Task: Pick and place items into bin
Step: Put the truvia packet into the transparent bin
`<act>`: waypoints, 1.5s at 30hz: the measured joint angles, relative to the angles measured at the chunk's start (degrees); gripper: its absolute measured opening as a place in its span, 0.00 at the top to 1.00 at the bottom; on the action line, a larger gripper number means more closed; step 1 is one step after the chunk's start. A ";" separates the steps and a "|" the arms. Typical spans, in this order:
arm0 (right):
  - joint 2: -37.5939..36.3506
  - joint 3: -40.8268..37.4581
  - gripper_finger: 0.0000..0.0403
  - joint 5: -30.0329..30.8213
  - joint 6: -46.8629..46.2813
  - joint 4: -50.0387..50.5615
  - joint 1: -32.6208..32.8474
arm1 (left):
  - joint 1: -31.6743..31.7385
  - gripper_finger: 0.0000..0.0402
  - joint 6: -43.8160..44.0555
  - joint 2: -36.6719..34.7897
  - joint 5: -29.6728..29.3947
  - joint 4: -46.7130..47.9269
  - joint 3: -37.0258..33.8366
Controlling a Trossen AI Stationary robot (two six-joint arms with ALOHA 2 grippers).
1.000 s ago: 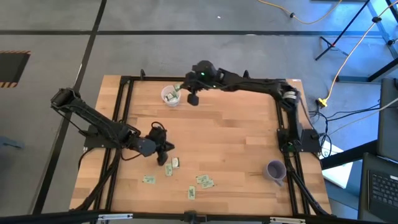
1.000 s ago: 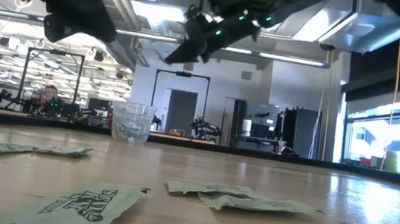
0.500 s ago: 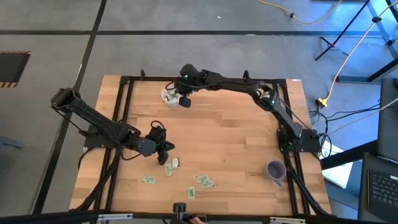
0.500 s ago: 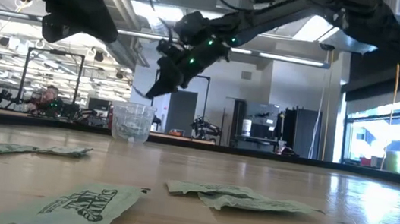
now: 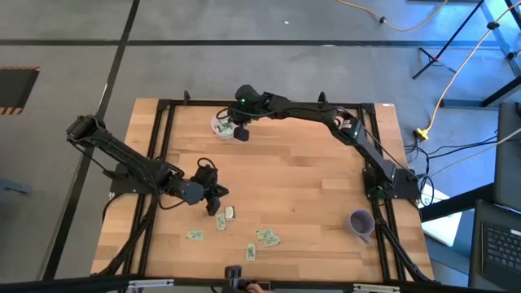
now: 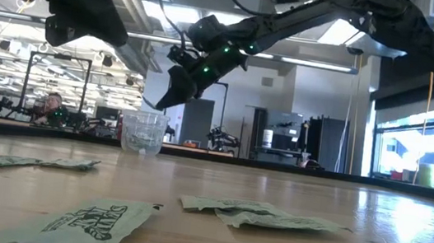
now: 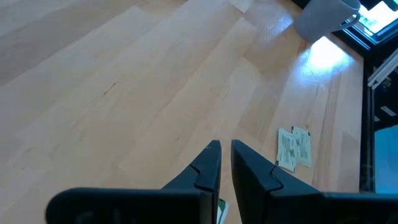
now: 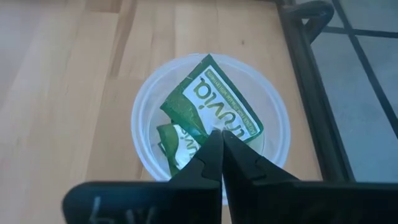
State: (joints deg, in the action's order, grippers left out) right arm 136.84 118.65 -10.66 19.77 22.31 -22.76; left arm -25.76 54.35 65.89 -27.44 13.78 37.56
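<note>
The right arm stretches from its base at the table's right edge far across to the rear left, its links nearly straight, wrist bent downward. The right gripper (image 5: 240,130) points steeply down, seen in the low view (image 6: 163,98) hanging well above the tabletop; its two dark fingers (image 8: 208,163) are pressed together at the tips. The left arm reaches from the table's left side toward the front middle, elbow low, forearm angled inward. The left gripper (image 5: 213,199) hovers well above the wood, its fingers (image 7: 208,168) almost touching, only a thin slit between them.
</note>
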 joint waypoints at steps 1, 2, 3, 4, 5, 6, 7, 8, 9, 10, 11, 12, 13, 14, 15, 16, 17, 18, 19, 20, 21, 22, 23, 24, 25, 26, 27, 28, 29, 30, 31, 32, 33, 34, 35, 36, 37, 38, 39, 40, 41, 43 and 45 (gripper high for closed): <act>0.00 0.00 0.99 0.00 0.00 0.13 0.00 | 0.00 0.92 -0.04 0.00 0.00 0.02 0.00; 0.00 0.00 0.98 0.00 0.00 0.11 0.12 | 0.00 0.92 -0.24 0.00 0.02 0.04 0.00; 0.00 0.00 0.97 0.00 0.00 0.02 0.20 | 0.00 0.92 -0.60 0.00 0.05 0.10 0.00; 0.00 0.00 0.96 -0.01 0.01 -0.16 0.24 | 0.00 0.92 -1.01 0.00 0.05 0.13 0.00; 0.00 0.00 0.94 -0.01 -0.03 -0.20 0.33 | 0.00 0.92 -1.35 0.00 0.07 0.14 0.00; 0.00 0.00 0.93 0.00 -0.20 -0.17 0.43 | 0.00 0.92 -1.53 0.00 0.07 0.16 0.00; 0.00 0.00 0.91 -0.02 -0.24 -0.13 0.49 | 0.00 0.92 -1.55 0.00 0.07 0.20 0.00; 0.00 0.00 0.90 0.00 -0.24 -0.09 0.60 | 0.00 0.92 -1.55 0.00 0.07 0.22 0.00; 0.00 0.00 0.88 0.00 -0.26 -0.07 0.77 | 0.00 0.92 -1.57 0.00 0.07 0.24 0.00; 0.00 0.00 0.87 0.00 -0.26 -0.07 0.94 | 0.00 0.92 -1.55 0.00 0.09 0.22 0.00; 0.00 0.00 0.86 0.00 -0.28 -0.07 1.09 | 0.00 0.92 -1.57 0.00 0.09 0.24 0.00; -0.04 0.00 0.85 0.06 -0.30 0.01 1.24 | 0.00 0.92 -1.57 0.00 0.11 0.24 0.00; -0.33 0.00 0.84 0.29 -0.44 0.48 1.28 | 0.00 0.92 -1.57 0.00 0.11 0.22 0.00; -0.68 0.00 0.84 0.45 -0.67 1.20 1.37 | 0.00 0.92 -1.59 0.00 0.17 0.24 0.00; -1.38 0.00 0.84 0.44 -1.36 1.70 1.40 | 0.00 0.92 -1.86 0.00 0.44 0.23 0.00; -2.30 0.00 0.83 0.44 -1.83 3.10 1.42 | 0.00 0.92 -2.64 0.00 0.71 0.24 0.00; -3.22 0.00 0.83 0.44 -2.56 4.11 1.40 | 0.00 0.92 -3.81 0.00 1.05 0.23 0.00; -4.50 0.00 0.83 0.46 -3.90 5.05 1.35 | 0.00 0.92 -5.13 0.00 1.45 0.21 0.00; -5.68 0.00 0.83 0.46 -5.11 6.94 1.31 | 0.00 0.92 -6.56 0.00 1.58 0.28 0.00; -6.75 0.00 0.83 0.48 -6.24 7.53 1.29 | 0.00 0.92 -8.12 0.00 1.60 0.24 0.00; -7.79 0.00 0.83 0.54 -7.53 8.15 1.27 | 0.00 0.92 -9.74 0.02 1.64 0.22 0.00; -8.81 0.00 0.83 0.63 -8.03 9.63 1.18 | 0.00 0.92 -11.51 0.01 1.54 0.28 0.00; -9.84 0.00 0.83 0.66 -8.89 10.67 1.13 | 0.00 0.92 -13.40 0.02 1.49 0.20 0.00; -10.86 0.00 0.83 0.76 -9.17 11.78 1.12 | 0.00 0.92 -15.00 0.00 1.47 0.24 0.00; -11.87 0.00 0.83 0.99 -9.36 12.72 1.14 | 0.00 0.92 -16.45 0.01 1.47 0.22 0.00; -13.03 0.00 0.83 1.19 -9.70 13.59 1.14 | 0.00 0.92 -17.65 0.00 1.72 0.20 0.00; -14.16 -0.08 0.83 1.31 -10.29 14.82 1.23 | 0.00 0.91 -18.71 0.02 1.95 0.25 0.00; -15.37 -0.63 0.83 1.36 -10.60 14.63 1.45 | 0.00 0.90 -19.63 0.02 1.98 0.23 0.00; -16.85 -1.88 0.83 1.47 -10.98 14.11 1.67 | 0.00 0.89 -20.35 0.02 2.09 0.21 0.00; -18.39 -3.53 0.83 1.81 -11.80 13.78 2.02 | 0.00 0.88 -21.10 0.02 2.31 0.22 0.00; -20.05 -5.73 0.83 2.03 -12.30 12.19 2.34 | 0.00 0.87 -21.61 0.02 2.73 0.20 0.00; -21.99 -8.81 0.83 2.53 -13.23 9.74 2.58 | 0.00 0.85 -22.09 0.02 3.16 0.22 0.00; -24.19 -12.22 0.83 3.17 -14.07 6.96 2.86 | 0.00 0.83 -22.73 0.13 3.26 0.20 0.00; -26.55 -15.90 0.83 3.51 -14.97 4.36 3.08 | 0.00 0.82 -23.34 0.40 3.34 0.15 0.00; -29.10 -19.93 0.83 4.03 -15.35 1.52 3.34 | 0.00 0.80 -23.94 0.69 3.64 0.21 0.00; -31.61 -23.67 0.83 4.28 -16.14 -1.28 3.62 | 0.00 0.79 -24.74 1.01 4.50 0.20 0.00; -34.19 -27.48 0.83 4.67 -17.07 -3.64 4.00 | 0.00 0.78 -25.67 1.53 5.44 0.15 0.00; -36.71 -31.22 0.83 5.46 -18.20 -5.95 4.44 | 0.02 0.77 -26.56 2.28 6.28 0.07 0.00; -39.09 -34.60 0.83 6.16 -19.38 -7.80 4.97 | 0.11 0.77 -27.60 3.32 7.01 0.16 0.00; -41.34 -37.87 0.83 6.88 -20.35 -9.45 5.65 | 0.21 0.77 -28.68 4.57 7.65 0.23 0.00; -43.47 -40.84 0.83 7.72 -21.60 -11.08 6.29 | 0.41 0.77 -29.59 5.84 8.33 0.18 0.00; -47.38 -45.94 0.83 9.19 -24.21 -13.60 7.58 | 1.07 0.77 -30.69 8.44 9.79 0.13 0.00; -50.61 -50.05 0.83 10.37 -26.04 -15.81 8.55 | 1.91 0.79 -31.64 11.07 12.04 0.15 -0.03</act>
State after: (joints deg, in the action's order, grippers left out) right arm 86.22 68.60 -0.28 -6.28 6.50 -14.21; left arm -23.85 22.70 76.96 -15.40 13.93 37.54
